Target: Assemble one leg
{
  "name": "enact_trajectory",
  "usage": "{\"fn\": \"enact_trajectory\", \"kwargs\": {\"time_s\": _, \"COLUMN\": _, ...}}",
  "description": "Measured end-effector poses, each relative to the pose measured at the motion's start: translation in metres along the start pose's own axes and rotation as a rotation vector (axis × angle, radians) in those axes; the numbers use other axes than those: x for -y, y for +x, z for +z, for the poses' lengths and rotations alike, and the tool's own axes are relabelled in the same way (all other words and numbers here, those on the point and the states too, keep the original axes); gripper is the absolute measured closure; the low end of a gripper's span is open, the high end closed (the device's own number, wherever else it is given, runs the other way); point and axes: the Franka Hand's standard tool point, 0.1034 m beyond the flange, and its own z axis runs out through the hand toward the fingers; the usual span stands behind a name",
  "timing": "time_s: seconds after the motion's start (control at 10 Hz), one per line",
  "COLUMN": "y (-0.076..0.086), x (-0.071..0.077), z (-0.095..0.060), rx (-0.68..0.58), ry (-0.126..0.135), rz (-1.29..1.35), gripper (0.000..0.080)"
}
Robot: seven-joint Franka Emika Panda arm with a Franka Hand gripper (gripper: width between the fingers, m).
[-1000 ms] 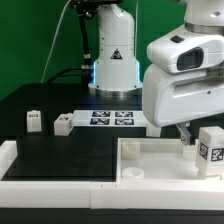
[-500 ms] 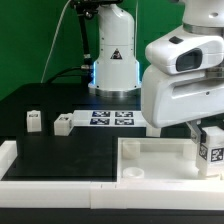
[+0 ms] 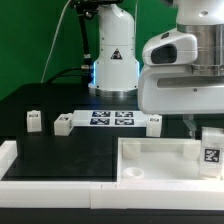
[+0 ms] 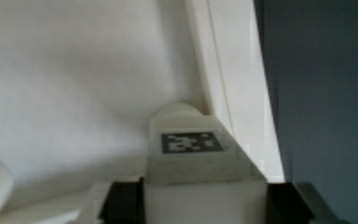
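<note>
White plastic on black felt-dark table [image 3: 60, 100]: the leg [image 3: 211, 150] stands upright at the exterior view's right, over the end of the large white panel [image 3: 160, 165], its black-and-white tag facing the camera.

In the wrist view the leg sits squarely in my gripper [image 4: 202, 196]. The two dark fingers [image 4: 126, 206] flank it, one on each side, with no gap that I can make out. I judge the jaws closed on the leg rather than merely straddling it. The grasp is partly visible below my own housing in the exterior view.

The relation that matters: the leg lies not ahead of me or off to a side but between my fingertips, and its long axis runs straight out along my line of reach, upright over the panel. The panel's raised edge runs right beside it, with dark table beyond.

The one corner hole [image 3: 133, 172] I can see is at the panel's opposite end, toward the exterior view's left and well apart from the leg. The leg is already in another hole. The coming move likely means letting go of the leg and gripping it again to screw it in further.

Three more legs [image 3: 33, 120] [image 3: 63, 124] wait on the table beside the marker board [image 3: 110, 118].
</note>
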Motion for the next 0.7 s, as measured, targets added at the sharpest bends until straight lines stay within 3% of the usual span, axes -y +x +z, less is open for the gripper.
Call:
{"fn": "enact_trajectory", "kwargs": {"time_s": 0.2, "y": 0.001, "x": 0.0013, "z": 0.0006, "rx": -0.02, "ry": 0.033, "rz": 0.327, "gripper": 0.0505}}
{"fn": "enact_trajectory", "kwargs": {"time_s": 0.4, "y": 0.001, "x": 0.0059, "z": 0.0006, "rx": -0.028, "ry": 0.027, "rz": 0.661, "gripper": 0.0505}}
{"fn": "enact_trajectory", "kwargs": {"time_s": 0.7, "y": 0.0005, "x": 0.0075, "z": 0.0009, "rx": -0.029, "ry": 0.025, "rz": 0.65, "gripper": 0.0498}}
